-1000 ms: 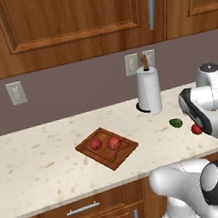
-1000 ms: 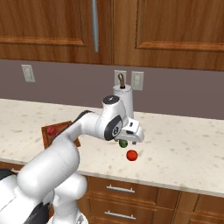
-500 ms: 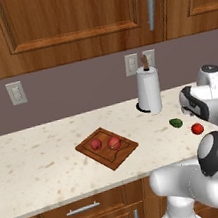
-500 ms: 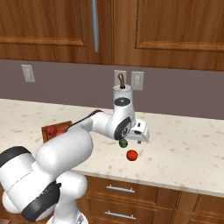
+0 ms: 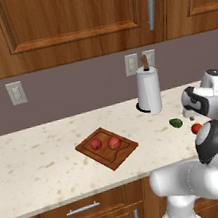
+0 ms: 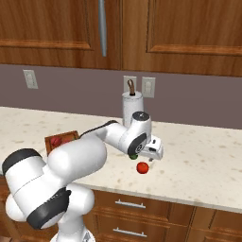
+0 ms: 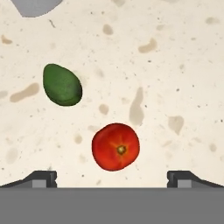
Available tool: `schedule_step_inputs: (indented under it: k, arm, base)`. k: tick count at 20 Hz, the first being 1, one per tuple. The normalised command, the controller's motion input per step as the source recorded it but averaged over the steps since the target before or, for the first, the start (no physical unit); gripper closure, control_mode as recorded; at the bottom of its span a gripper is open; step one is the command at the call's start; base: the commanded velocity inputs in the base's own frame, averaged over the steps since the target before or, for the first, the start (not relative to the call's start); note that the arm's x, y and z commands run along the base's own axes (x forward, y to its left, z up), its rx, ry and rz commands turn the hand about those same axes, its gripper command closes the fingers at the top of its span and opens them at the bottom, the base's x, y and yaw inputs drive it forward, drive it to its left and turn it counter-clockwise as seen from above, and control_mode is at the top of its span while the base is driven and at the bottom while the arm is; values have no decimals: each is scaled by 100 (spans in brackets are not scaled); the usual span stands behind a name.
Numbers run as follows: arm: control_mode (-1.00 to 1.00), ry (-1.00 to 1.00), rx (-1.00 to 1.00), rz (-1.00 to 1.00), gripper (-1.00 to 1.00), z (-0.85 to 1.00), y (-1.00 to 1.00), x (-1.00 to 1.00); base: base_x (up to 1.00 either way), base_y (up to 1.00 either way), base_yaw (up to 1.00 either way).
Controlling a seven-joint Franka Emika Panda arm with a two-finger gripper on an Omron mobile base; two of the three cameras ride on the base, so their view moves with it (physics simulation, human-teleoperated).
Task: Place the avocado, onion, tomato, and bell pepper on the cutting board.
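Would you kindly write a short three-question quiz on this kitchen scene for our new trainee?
1. True or false: the tomato already lies on the cutting board.
2. How many red items lie on the board?
3. The pincer over the counter is: A) open, B) shut on the avocado.

Key: 1. False, it lies on the counter beside the avocado. 2. Two. 3. A.
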Motion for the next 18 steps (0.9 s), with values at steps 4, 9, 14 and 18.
schedule_step_inputs:
  k: [4,9,14,18]
  arm:
    - [-100,4,0,0,-100,-34,0,0]
    - [-100,5,0,0,-100,-34,0,0]
    - [-100,4,0,1,-100,-31,0,0]
    - [-100,0,0,3,-100,-18,-10,0]
  base:
    - [0,0,0]
    - [0,0,0]
    - [0,0,0]
    - [0,0,0]
